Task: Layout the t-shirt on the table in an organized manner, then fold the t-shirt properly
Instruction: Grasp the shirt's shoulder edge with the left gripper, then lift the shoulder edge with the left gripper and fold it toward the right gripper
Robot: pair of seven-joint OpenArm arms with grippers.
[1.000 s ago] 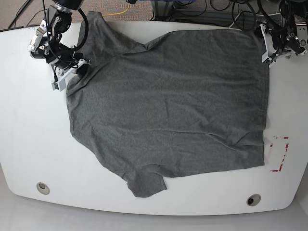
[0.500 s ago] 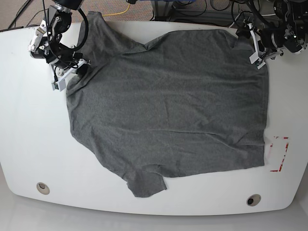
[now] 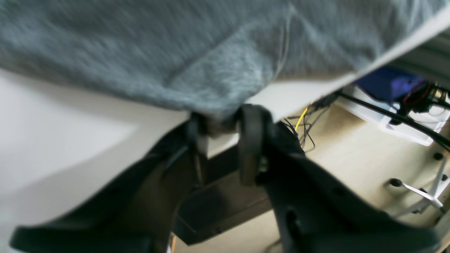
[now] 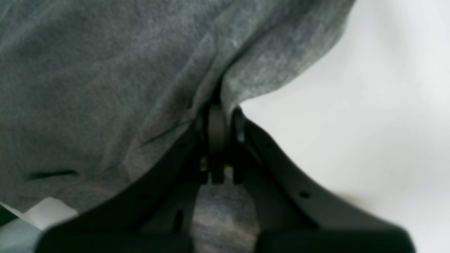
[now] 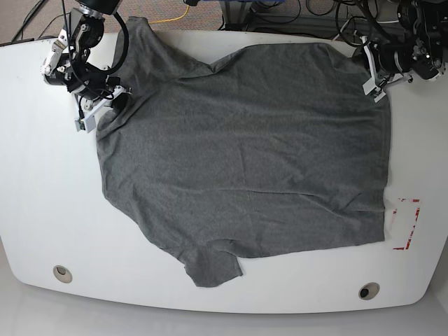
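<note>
"So, where is the t-shirt [image 5: 245, 147]?"

"It is spread on the white table [image 5: 56, 210] – across the middle of the base view."

"And the claws?"

"Cloth is pinched by both – by the right claw [image 5: 105, 108] at upper left, by the left claw [image 5: 374, 73] at upper right."

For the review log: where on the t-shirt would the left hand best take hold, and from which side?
Probably the top corner of the t-shirt on the base view's right, where the left hand already pinches it. Coming from the table's far edge, beyond the cloth, seems best: the cloth lies flat and thin, and its border there offers an edge to close on.
</note>
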